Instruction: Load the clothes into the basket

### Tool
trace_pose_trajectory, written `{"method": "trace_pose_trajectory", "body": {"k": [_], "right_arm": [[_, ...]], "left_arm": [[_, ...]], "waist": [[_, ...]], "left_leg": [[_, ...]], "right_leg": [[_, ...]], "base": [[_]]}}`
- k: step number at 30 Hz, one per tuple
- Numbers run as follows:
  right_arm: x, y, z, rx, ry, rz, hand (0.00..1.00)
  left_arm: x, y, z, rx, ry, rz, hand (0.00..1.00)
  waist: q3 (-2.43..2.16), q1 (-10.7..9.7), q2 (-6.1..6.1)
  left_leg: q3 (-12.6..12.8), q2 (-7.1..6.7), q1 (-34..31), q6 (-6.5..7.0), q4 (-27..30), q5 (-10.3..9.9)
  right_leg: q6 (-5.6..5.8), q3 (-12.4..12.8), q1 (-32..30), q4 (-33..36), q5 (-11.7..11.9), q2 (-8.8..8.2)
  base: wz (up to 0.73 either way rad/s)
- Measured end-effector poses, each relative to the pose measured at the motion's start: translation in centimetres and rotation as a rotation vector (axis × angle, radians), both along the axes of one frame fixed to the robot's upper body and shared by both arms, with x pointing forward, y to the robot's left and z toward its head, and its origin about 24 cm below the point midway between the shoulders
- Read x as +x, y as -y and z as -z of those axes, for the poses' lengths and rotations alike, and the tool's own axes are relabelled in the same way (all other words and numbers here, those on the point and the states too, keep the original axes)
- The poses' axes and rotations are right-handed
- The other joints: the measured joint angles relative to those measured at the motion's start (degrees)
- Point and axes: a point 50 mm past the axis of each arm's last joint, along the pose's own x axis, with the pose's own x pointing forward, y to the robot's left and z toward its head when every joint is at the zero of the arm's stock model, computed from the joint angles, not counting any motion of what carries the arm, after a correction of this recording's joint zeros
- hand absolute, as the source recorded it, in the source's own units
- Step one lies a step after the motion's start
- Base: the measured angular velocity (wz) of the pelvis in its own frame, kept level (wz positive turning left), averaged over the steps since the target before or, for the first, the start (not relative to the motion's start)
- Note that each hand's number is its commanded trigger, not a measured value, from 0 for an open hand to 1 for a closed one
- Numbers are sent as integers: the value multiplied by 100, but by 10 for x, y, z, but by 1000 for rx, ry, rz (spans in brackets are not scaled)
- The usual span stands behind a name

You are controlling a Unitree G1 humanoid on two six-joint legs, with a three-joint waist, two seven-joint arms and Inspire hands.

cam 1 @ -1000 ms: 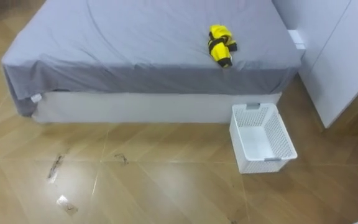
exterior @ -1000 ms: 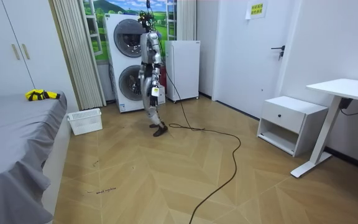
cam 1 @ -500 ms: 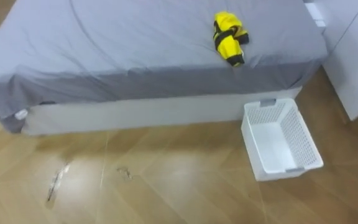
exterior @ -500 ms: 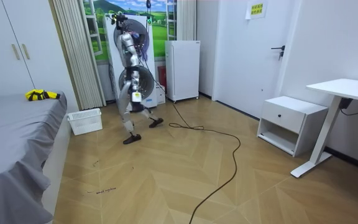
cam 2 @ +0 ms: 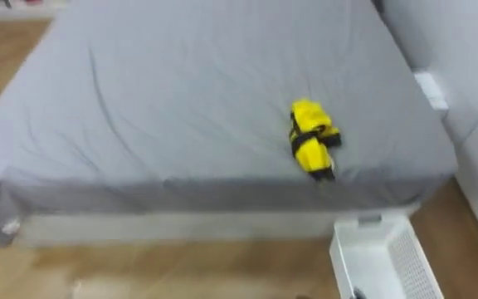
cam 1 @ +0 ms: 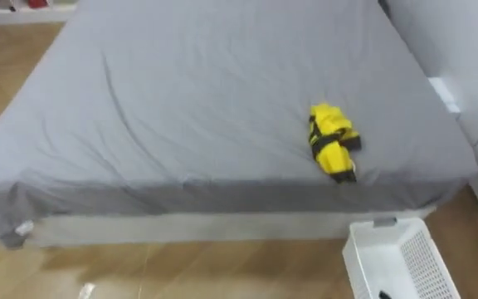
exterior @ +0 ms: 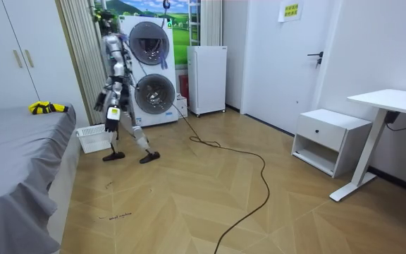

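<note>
Clothes (cam 1: 332, 149) lie on the bed (cam 1: 181, 100); hands (exterior: 111, 111) hang by hips, fingers too small to tell.

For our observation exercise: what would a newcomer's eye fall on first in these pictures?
The bright yellow-and-black bundle of clothing lies on the grey-sheeted bed, towards its near right corner. Just below, a white perforated plastic basket stands on the wooden floor beside the bed.

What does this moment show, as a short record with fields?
item: clothes, a yellow-and-black bundle
item place: on the bed, near its edge
target: basket, white, on the floor beside the bed
basket contents: no clothes visible
robot: beside the basket in the room view, turned toward the bed
task state: clothes not yet picked up
</note>
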Motion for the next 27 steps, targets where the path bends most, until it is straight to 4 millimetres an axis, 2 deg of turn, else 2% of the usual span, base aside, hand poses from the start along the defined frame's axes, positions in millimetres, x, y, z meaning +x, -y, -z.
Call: {"method": "trace_pose_trajectory", "body": {"k": [1, 2, 3, 4, 5, 6, 7, 8, 9, 10, 11, 12, 13, 15, 16, 18, 19, 20, 21, 22, 23, 24, 25, 27], "right_arm": [[6, 1, -2, -8, 18, -4, 0], [18, 2, -9, -27, 64, -9, 0], [25, 4, -14, -51, 93, -6, 0], [28, 7, -16, -58, 104, 8, 0], [30, 10, -20, -60, 126, 35, 0], [35, 2, -24, -47, 149, 20, 0], [40, -2, -27, -43, 167, -3, 0], [52, -4, -35, -56, 213, -36, 0], [63, -5, -44, -78, 262, -63, 0], [67, -7, -47, -85, 281, -80, 0], [74, -10, -52, -99, 311, -110, 0], [75, -13, -52, -113, 308, -138, 0], [74, -14, -52, -115, 305, -146, 0], [71, -19, -53, -109, 311, -170, 0], [71, -21, -53, -111, 315, -177, 0], [73, -22, -55, -120, 325, -178, 0], [74, -22, -56, -126, 326, -176, 0], [75, -22, -57, -144, 330, -177, 0], [77, -22, -61, -169, 343, -203, 0], [79, -22, -62, -179, 351, -215, 0], [82, -25, -66, -190, 371, -236, 0], [83, -26, -67, -197, 381, -236, 0], [83, -26, -68, -200, 383, -235, 0], [83, -26, -68, -211, 381, -224, 0]], "left_arm": [[-3, -1, 0, 1, -6, -3, 0], [-8, -1, 1, 1, -17, -5, 0], [-7, -2, 0, 3, -8, 1, 0], [-2, -2, -1, 7, 6, 14, 0], [5, -6, -4, 22, 46, 25, 0], [-3, -18, -6, 56, 43, 23, 0], [-9, -23, -7, 70, 28, 26, 0], [-21, -22, -6, 74, -1, 15, 0], [-27, -19, -5, 60, -22, 9, 0], [-27, -18, -5, 55, -23, 8, 0], [-23, -17, -6, 52, -6, 4, 0], [-19, -17, -6, 55, 6, 0, 0], [-16, -17, -6, 57, 14, 0, 0], [-10, -16, -8, 58, 47, 4, 0], [-10, -16, -8, 58, 49, -2, 0], [-9, -16, -9, 66, 59, -19, 0], [-9, -16, -9, 66, 63, -18, 0], [-9, -16, -9, 65, 67, -19, 0], [-11, -16, -9, 67, 61, -23, 0], [-14, -16, -8, 68, 54, -25, 0], [-17, -15, -7, 67, 42, -26, 0], [-17, -15, -7, 67, 34, -28, 0], [-16, -15, -7, 65, 35, -32, 0], [-14, -14, -6, 56, 34, -36, 0]], "waist": [[4, 28, 26], [38, 53, 66], [87, 60, 8], [115, 48, -5], [160, 89, -84], [44, 273, -323], [20, 325, -411], [31, 329, -271], [49, 283, -123], [42, 232, -8], [41, 162, -24], [43, 64, -52], [52, 36, -78], [94, 54, -194], [90, 61, -221], [79, 33, -339], [77, 34, -355], [39, 48, -386], [16, 85, -437], [-2, 93, -433], [-24, 66, -384], [-23, 66, -392], [-23, 59, -390], [-11, 58, -374]], "left_leg": [[-5, 58, 31, -108, 0, 40], [3, 143, 45, -325, 47, 120], [15, 169, 7, -428, -129, 111], [35, 181, -27, -472, -329, 288], [253, 135, -50, -319, -90, 282], [538, 127, -168, -334, 463, 249], [657, 112, -264, -367, 856, 224], [619, 317, -487, -374, 1776, 211], [510, 550, -773, -388, 2652, 389], [460, 598, -902, -397, 2968, 526], [393, 634, -1111, -363, 3360, 735], [373, 595, -1319, -331, 3442, 670], [386, 561, -1426, -277, 3409, 626], [460, 349, -1862, -214, 3109, 408], [456, 294, -1978, -214, 2945, 389], [469, 128, -2293, -236, 1955, 404], [469, 115, -2334, -233, 1684, 432], [472, 23, -2411, -249, 1196, 527], [470, 5, -2423, -170, 868, 783], [468, 3, -2419, -149, 772, 872], [465, 5, -2386, -105, 711, 1121], [455, 8, -2356, -16, 676, 1287], [457, 6, -2318, -14, 629, 1286], [461, -82, -2188, -9, 377, 1287]], "right_leg": [[-25, -19, 23, 49, -78, 39], [-69, 15, 20, 237, -186, 49], [-31, 300, -41, 605, -322, -35], [-1, 333, -137, 966, -410, -114], [101, 105, -458, 1695, -678, -253], [-20, -90, -430, 1257, -646, -252], [-175, -257, -305, 983, -668, -238], [-358, -449, 4, 738, -700, -134], [-439, -516, 301, 486, -753, 68], [-446, -503, 407, 390, -848, 144], [-446, -384, 489, 329, -930, 215], [-457, -330, 574, 246, -970, 207], [-461, -288, 618, 214, -989, 198], [-490, -65, 767, 78, -1016, 196], [-496, -47, 798, 40, -1015, 189], [-505, 141, 924, -136, -1015, 224], [-509, 185, 942, -164, -1014, 226], [-507, 301, 960, -230, -1013, 250], [-503, 407, 975, -260, -1016, 253], [-497, 404, 1002, -318, -1013, 261], [-482, 376, 1085, -430, -998, 311], [-460, 357, 1112, -490, -942, 310], [-453, 355, 1156, -555, -934, 309], [-409, 375, 1246, -713, -923, 288]], "base": [[4], [36], [66], [92], [56], [18], [-39], [-41], [-32], [-13], [0], [0], [-11], [-52], [-60], [-46], [-44], [-55], [-58], [-52], [-34], [-25], [-15], [0]]}}
